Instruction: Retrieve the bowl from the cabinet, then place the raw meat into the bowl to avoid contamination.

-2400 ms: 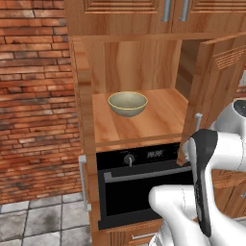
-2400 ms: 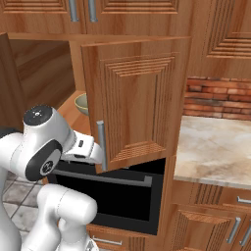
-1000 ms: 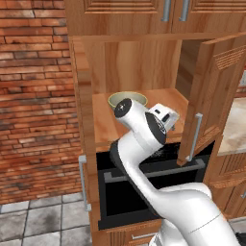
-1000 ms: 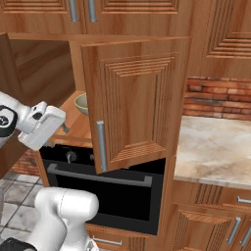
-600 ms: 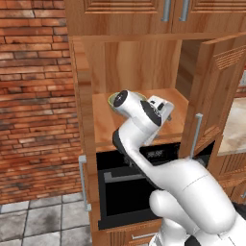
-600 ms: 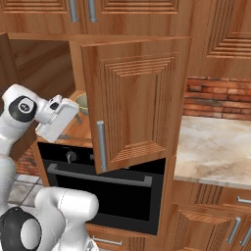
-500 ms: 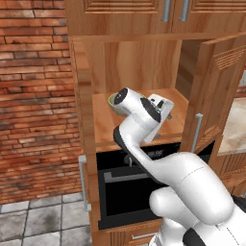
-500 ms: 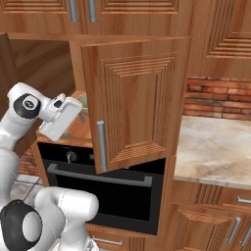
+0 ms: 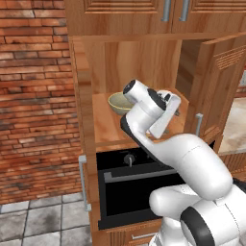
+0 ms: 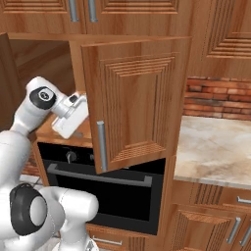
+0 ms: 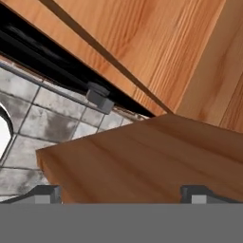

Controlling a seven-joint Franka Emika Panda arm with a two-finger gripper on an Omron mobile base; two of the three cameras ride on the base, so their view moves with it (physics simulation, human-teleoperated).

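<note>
The bowl sits upright on the shelf inside the open cabinet, toward the back and left of the shelf's middle. In the left base view its right part is hidden behind the arm's white wrist, so just the left rim and side show.

The cabinet is a reddish-brown wooden niche above a black oven. Its right door stands swung out toward the camera, with a vertical metal bar handle near its free edge; in the right base view this door covers most of the niche. The left door is also open and seen edge-on.

The hand hangs in front of the shelf, just right of the bowl and apart from it, tilted so that it points right, toward the inner face of the open right door. In the right base view the same hand shows just left of the open door. In the hand view the two fingers stand wide apart at the bottom corners with nothing between them; beyond them lies a wooden board edge, then the oven's dark front with a knob, and grey floor tiles.

A brick wall runs to the left of the cabinet. To the right, past the door, a pale stone counter lies under a brick backsplash.
</note>
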